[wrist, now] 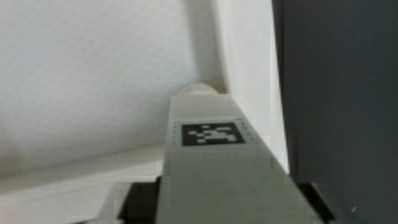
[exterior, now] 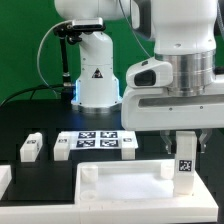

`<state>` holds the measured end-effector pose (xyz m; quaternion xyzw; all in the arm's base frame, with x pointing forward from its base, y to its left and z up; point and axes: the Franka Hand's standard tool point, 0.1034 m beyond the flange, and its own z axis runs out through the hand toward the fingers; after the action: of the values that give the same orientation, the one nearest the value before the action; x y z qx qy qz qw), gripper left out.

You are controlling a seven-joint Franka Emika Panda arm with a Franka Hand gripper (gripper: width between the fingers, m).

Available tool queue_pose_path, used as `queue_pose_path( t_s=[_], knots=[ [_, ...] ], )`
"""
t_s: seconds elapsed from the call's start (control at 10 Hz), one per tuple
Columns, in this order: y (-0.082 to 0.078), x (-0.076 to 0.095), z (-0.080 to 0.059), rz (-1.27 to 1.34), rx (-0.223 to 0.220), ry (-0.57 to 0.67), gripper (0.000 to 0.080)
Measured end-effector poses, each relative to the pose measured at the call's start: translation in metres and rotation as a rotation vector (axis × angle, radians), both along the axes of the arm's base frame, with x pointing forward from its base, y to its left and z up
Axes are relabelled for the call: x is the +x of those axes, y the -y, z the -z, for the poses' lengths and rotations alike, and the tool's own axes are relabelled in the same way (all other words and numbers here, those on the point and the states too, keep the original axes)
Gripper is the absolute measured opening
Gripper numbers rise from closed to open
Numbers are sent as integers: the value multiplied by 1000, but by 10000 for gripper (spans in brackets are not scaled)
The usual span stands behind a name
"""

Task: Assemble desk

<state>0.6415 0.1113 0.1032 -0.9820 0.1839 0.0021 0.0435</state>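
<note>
At the exterior view's right, over the near right corner of the panel, the pincer is clamped on one leg post. The wrist view shows the post between the two dark fingers, tag facing the camera.

The post stands upright, its lower end at the corner of the top panel. I can't tell whether it touches or has seated.

Step in hand, as I judge it: fitting this leg to a corner of the desk top. The next move calls for lining the post's end up squarely with the corner, then pressing or twisting it down straight. A tilt would likely jam it or shove the panel.

The panel lies flat on the black bench, near and centre, and its raised rim suggests it is underside up. It is matte white plastic, wide and rectangular. The post is white, square-sectioned and smooth, with one black-and-white tag.

Two more leg posts lie loose at the exterior view's left, apart from the panel. The marker board lies flat just beyond the panel's far edge, thin with two rows of tags.
</note>
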Motion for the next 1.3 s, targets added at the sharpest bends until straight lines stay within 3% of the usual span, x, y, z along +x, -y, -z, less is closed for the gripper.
queue_pose_path(
  t_s=[0.4, 0.6, 0.8, 1.0, 1.2, 1.3],
  knots=[
    [-2, 1, -1, 751, 72, -82, 294],
    [-7, 2, -3, 969, 80, -118, 294],
    [-8, 1, -1, 953, 83, -118, 294],
    [-6, 2, -2, 640, 80, -75, 598],
    [-18, 1, -6, 351, 69, -37, 638],
    [-17, 1, -5, 302, 71, -32, 647]
  ],
)
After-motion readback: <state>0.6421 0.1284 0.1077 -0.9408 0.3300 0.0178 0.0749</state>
